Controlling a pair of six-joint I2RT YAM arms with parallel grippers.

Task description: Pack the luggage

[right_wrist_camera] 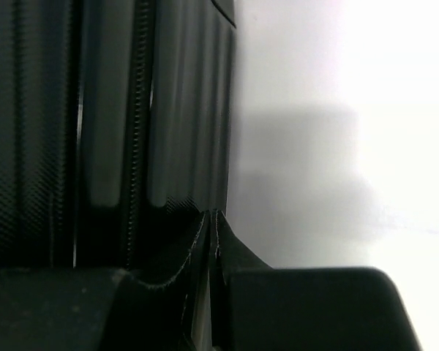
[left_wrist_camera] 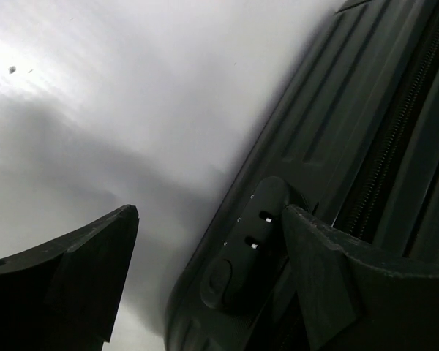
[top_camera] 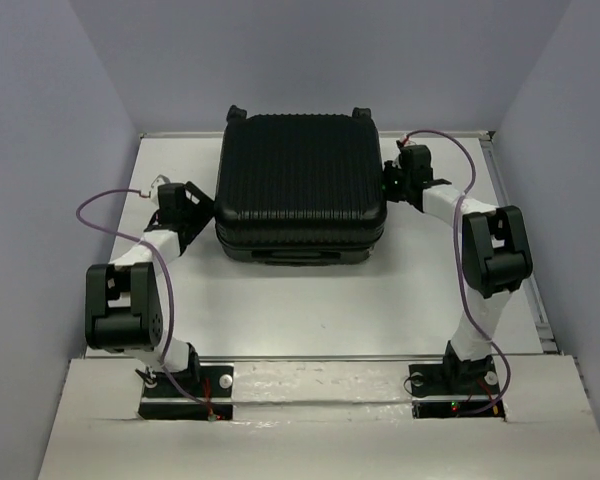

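White bench (top_camera: 310, 310), closed luggage (top_camera: 300, 180) flat at far middle. Left claw (left_wrist_camera: 208, 219) spread wide by its left side, right claw (right_wrist_camera: 211, 219) pinched together beside the right-side zipper (right_wrist_camera: 140, 131); I'd follow it slowly, keeping the shell steady.

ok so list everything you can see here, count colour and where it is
luggage: one, black, ribbed shell, closed and lying flat at the far middle of the table
caster wheels: two showing, black, on the luggage's far edge
table: one, white, under everything
cables: two, purple, one looping along each arm
left arm: one, white and black, reaching to the luggage's left side
right arm: one, white and black, reaching to the luggage's right side
left gripper: one, black, open, beside the luggage's left side
right gripper: one, black, shut with nothing seen between the fingers, beside the luggage's right side
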